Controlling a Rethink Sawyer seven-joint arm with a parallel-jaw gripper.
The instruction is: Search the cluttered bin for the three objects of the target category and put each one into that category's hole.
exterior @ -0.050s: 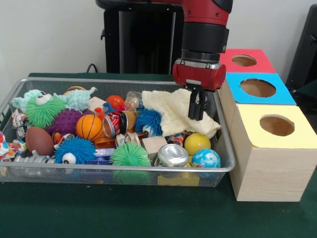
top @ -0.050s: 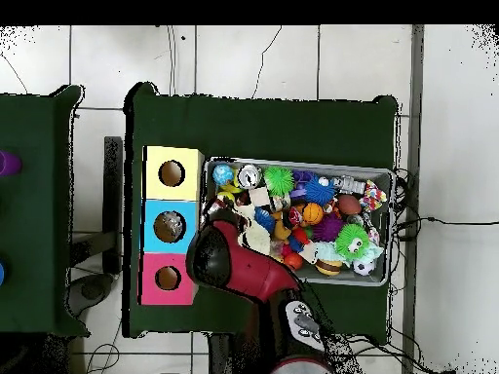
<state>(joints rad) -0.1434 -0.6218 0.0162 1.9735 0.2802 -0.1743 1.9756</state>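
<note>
Green-covered table (exterior @ -0.050s: 99,213) — wire mesh bin (exterior @ -0.050s: 225,163) beside three wooden hole boxes (exterior @ -0.050s: 270,168).

Toys (exterior @ -0.050s: 94,130) crowd bin (exterior @ -0.050s: 124,171); box holes (exterior @ -0.050s: 277,125) unobstructed.

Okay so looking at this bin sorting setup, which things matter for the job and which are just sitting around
Part of the job:
wire bin of mixed toys
yellow box, blue box, red box, each with a hole
gripper, over the cream cloth

Just lying about:
green table cover
purple object on the side table
</note>
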